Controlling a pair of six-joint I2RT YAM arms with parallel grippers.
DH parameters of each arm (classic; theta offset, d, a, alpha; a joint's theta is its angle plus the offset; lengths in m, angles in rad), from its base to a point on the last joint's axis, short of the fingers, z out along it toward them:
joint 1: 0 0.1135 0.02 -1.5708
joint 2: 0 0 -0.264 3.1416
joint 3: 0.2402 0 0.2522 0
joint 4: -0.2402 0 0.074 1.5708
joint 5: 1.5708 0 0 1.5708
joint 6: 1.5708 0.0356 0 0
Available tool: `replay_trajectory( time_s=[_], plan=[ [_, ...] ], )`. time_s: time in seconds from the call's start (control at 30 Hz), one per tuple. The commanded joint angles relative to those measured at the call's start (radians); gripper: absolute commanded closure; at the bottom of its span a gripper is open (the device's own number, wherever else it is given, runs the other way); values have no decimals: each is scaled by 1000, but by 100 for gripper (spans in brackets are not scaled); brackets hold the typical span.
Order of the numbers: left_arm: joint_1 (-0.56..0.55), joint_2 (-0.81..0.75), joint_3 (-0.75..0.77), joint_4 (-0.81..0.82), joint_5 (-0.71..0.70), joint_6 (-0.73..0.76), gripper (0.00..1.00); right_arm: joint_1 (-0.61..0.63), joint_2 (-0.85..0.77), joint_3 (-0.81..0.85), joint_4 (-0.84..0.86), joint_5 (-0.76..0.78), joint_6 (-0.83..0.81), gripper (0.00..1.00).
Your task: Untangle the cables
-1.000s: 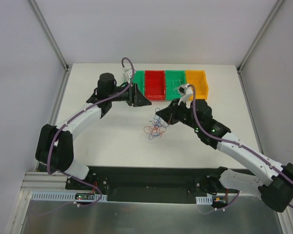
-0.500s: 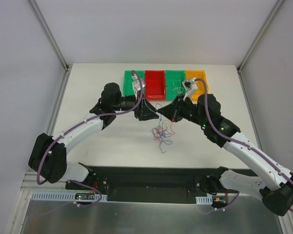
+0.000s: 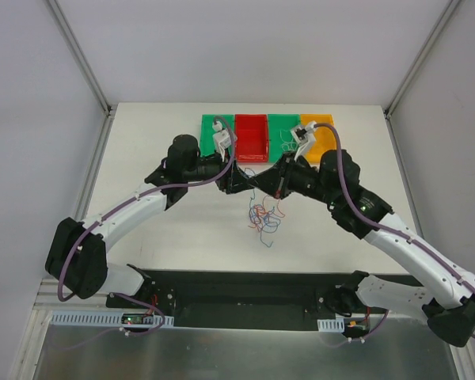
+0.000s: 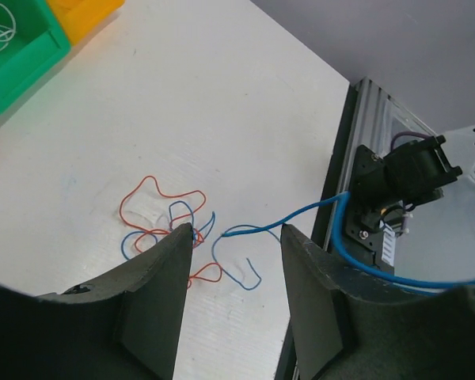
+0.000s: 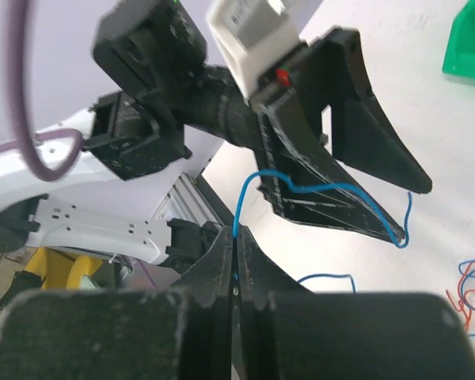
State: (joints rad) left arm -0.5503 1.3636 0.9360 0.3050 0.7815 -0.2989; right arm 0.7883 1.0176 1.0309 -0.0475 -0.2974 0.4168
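Observation:
The cables (image 3: 260, 218) lie in a small tangle of orange, blue and red curls on the white table, just below both grippers. My right gripper (image 3: 277, 184) is shut on one blue cable (image 5: 317, 188) partway along it, which arcs away from its tips (image 5: 236, 234). My left gripper (image 3: 244, 180) is open, facing the right one. In the left wrist view that blue cable (image 4: 301, 218) runs across the gap between the open fingers (image 4: 237, 231), with the tangle (image 4: 165, 226) on the table behind.
Several bins stand in a row at the back: green (image 3: 214, 127), red (image 3: 251, 137), green (image 3: 283, 127) and orange (image 3: 322, 134). The second green bin holds thin white wire. The table's near edge meets a black rail (image 4: 344, 170).
My left gripper moved a little and still faces the right gripper. My right gripper rose from the tangle, pulling a blue cable up. The tangle shifted slightly.

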Motion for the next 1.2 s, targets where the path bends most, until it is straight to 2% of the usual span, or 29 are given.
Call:
replay_trajectory(
  time_s=[0.0,0.17,0.33,0.5,0.73,1.17],
  plan=[
    [-2,-46,64,-93,-100,72,51,2,-1,194,-90,59,-56,100],
    [9,-90,57,-159,-263,86,51,2,42,512,-224,145,-160,99],
    [55,-113,44,-182,-370,38,51,-32,133,762,-252,210,-216,100],
    [139,-147,30,-210,-465,-26,44,-63,268,934,-221,237,-268,100],
    [253,-136,64,-245,-418,-69,39,-124,407,971,-131,325,-319,100],
    [326,-66,106,-247,-277,-103,41,-242,660,962,6,216,-276,99]
  ],
)
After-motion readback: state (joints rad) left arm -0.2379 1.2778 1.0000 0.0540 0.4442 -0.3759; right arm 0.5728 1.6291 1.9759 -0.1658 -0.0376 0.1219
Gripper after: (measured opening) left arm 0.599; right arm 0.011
